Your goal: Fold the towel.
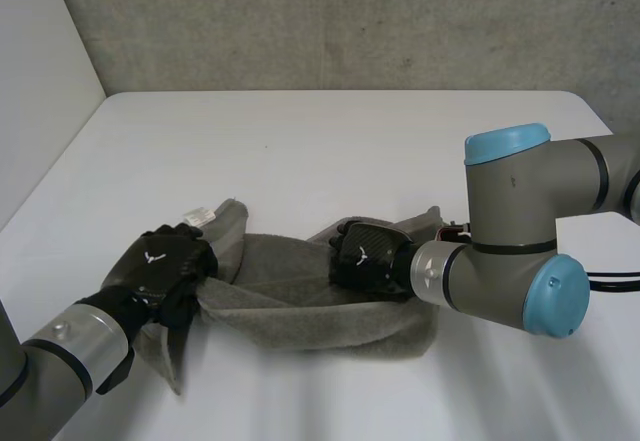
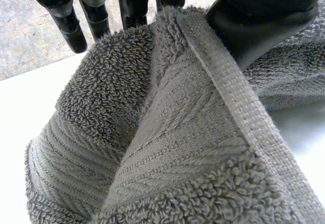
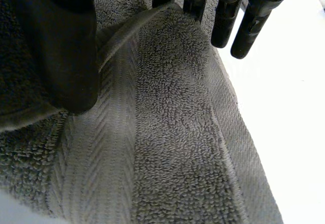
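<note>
A grey towel (image 1: 300, 301) lies bunched in a long strip near the table's front edge. My left hand (image 1: 165, 266) is at its left end, where a white label (image 1: 200, 217) sticks out. In the left wrist view the thumb (image 2: 259, 26) presses the towel's hem (image 2: 223, 87) against the fingers (image 2: 66, 21) behind it, so the cloth is pinched. My right hand (image 1: 368, 256) rests on the towel's right half. Its thumb (image 3: 66, 56) lies on the cloth (image 3: 172, 132), its fingers (image 3: 254, 26) hang fairly straight, and a raised hem stands between them.
The white table (image 1: 330, 151) stretches wide behind the towel up to a grey wall (image 1: 330, 21). A pale panel (image 1: 40, 81) borders the left side. My right arm's elbow (image 1: 520, 231) hangs over the table's right part.
</note>
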`<act>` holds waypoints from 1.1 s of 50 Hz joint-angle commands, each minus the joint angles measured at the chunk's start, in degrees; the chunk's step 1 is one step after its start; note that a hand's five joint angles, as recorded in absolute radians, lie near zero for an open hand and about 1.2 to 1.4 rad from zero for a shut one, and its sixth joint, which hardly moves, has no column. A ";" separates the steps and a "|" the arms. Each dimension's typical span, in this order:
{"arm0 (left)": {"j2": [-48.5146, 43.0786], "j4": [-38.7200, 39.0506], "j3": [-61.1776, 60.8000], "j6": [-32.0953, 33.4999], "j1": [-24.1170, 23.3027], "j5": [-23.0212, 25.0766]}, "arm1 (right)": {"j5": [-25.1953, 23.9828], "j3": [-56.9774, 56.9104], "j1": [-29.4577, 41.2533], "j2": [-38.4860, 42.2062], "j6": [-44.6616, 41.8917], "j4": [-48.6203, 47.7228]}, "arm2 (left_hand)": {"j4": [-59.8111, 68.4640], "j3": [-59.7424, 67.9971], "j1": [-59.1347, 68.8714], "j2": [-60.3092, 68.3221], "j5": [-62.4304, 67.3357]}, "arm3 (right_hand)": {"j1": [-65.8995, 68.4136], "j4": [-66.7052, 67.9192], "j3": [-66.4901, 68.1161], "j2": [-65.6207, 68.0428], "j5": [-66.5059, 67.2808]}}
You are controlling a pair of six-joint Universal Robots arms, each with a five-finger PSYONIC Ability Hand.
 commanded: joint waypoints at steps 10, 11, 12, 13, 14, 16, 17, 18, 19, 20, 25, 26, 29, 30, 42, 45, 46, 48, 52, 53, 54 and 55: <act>0.24 0.02 -0.11 0.00 1.02 0.00 | -0.26 3.14 -2.63 -4.38 -5.22 -1.02 | -3.36 -2.98 5.80 6.89 3.81 | -11.38 -4.37 -2.49 -11.47 -11.18; 0.24 -0.07 -0.11 0.00 1.02 0.00 | -0.26 3.14 -2.63 -4.39 -5.22 -1.02 | -3.36 -2.98 5.80 6.89 3.81 | -11.37 -4.37 -2.49 -11.47 -11.18; 0.24 -0.07 -0.11 0.00 1.02 0.00 | -0.35 2.87 -2.89 -4.56 -5.48 -1.02 | -3.36 -2.98 5.80 6.89 3.81 | -11.21 -4.37 -2.49 -11.30 -11.01; 0.24 0.02 -0.11 0.00 0.93 0.00 | -0.35 2.61 -3.07 -4.74 -5.75 -1.11 | -3.36 -2.98 5.80 6.89 3.81 | -10.71 -4.37 -2.49 -10.80 -10.51; 0.24 0.02 -0.11 0.00 1.02 0.00 | -0.35 2.61 -3.07 -4.74 -5.75 -1.11 | -3.36 -2.98 5.80 6.89 3.81 | -10.70 -4.37 -2.49 -10.80 -10.51; 0.24 0.02 -0.11 0.00 1.02 0.00 | -0.35 2.52 -2.98 -4.82 -6.19 -1.11 | -3.36 -2.98 5.80 6.89 3.81 | -10.03 -4.37 -2.49 -10.13 -9.84; 0.24 -0.07 -0.11 0.00 1.02 0.00 | -0.35 2.52 -2.98 -4.82 -6.19 -1.11 | -3.36 -2.98 5.80 6.89 3.81 | -10.03 -4.37 -2.49 -10.12 -9.83; 0.24 -0.07 -0.11 0.00 1.02 0.00 | -0.35 2.61 -2.81 -4.82 -6.27 -1.11 | -3.36 -2.98 5.80 6.89 3.81 | -8.86 -4.37 -2.49 -8.96 -8.67; 0.33 -0.07 -0.11 0.00 1.02 0.00 | -0.35 2.61 -2.80 -4.82 -6.28 -1.11 | -3.36 -2.98 5.80 6.89 3.81 | -8.85 -4.37 -2.49 -8.95 -8.66; 0.33 -0.07 -0.11 0.00 1.02 0.00 | -0.35 2.70 -2.72 -4.65 -6.36 -1.11 | -3.36 -2.98 5.80 6.89 3.81 | -7.85 -4.37 -2.49 -7.95 -7.66; 0.33 0.02 -0.20 0.00 1.02 0.09 | -2.11 3.31 -2.72 -4.21 -6.28 -2.08 | -3.36 -2.98 5.80 6.89 3.81 | 7.80 -4.37 -2.49 7.70 8.00; 0.33 0.02 -0.20 0.00 1.02 0.09 | -3.15 3.49 -2.72 -4.12 -6.19 -2.86 | -3.36 -2.98 5.80 6.89 3.81 | 17.79 -4.37 -2.49 17.70 17.99; 0.24 -0.07 -0.20 0.00 1.02 0.09 | -5.26 3.66 -2.98 -4.12 -5.84 -3.57 | -3.36 -2.98 5.80 6.89 3.81 | 42.97 -4.37 -2.49 42.87 43.16; 0.24 -0.07 -0.11 0.00 1.11 0.09 | -5.27 3.66 -2.98 -4.12 -5.84 -3.57 | -3.36 -2.98 5.80 6.89 3.81 | 43.07 -4.37 -2.49 42.97 43.26; 0.77 -0.33 0.24 0.00 2.60 0.09 | 1.40 8.67 -13.00 -18.36 27.12 -8.23 | -3.36 -2.98 5.80 6.89 3.81 | 43.07 -4.37 -2.49 42.97 43.26; 1.65 -0.42 0.33 0.09 2.95 0.09 | 2.55 14.74 -16.08 -23.02 29.76 -8.14 | -3.36 -2.98 5.80 6.89 3.81 | 43.07 -4.37 -2.49 42.97 43.26; 2.35 -0.50 0.33 0.09 3.21 0.09 | 3.33 18.30 -17.99 -25.89 29.50 -7.71 | -3.36 -2.98 5.80 6.89 3.81 | 43.07 -4.37 -2.49 42.97 43.26; 3.14 -0.59 0.24 0.17 3.65 0.09 | 3.43 21.15 -19.42 -28.38 29.32 -7.44 | -3.36 -2.98 5.80 6.89 3.81 | 43.07 -4.37 -2.49 42.97 43.26; 4.55 -1.12 0.33 0.26 4.88 0.09 | 2.73 28.16 -24.76 -33.81 28.88 -5.95 | -3.36 -2.98 5.80 6.89 3.81 | 43.07 -4.37 -2.49 42.97 43.26; 4.55 -1.12 0.33 0.26 4.89 0.09 | 2.72 28.18 -24.78 -33.83 28.88 -5.95 | -3.36 -2.98 5.80 6.89 3.81 | 43.07 -4.37 -2.49 42.97 43.26; 4.46 -1.38 0.51 0.26 4.97 0.09 | 2.46 29.66 -26.08 -34.61 29.05 -5.42 | -3.36 -2.98 5.80 6.89 3.81 | 43.07 -4.37 -2.49 42.97 43.26; 4.37 -1.56 0.85 0.26 5.06 0.09 | 1.85 30.72 -26.70 -34.71 28.97 -4.72 | -3.36 -2.98 5.80 6.89 3.81 | 43.07 -4.37 -2.49 42.97 43.26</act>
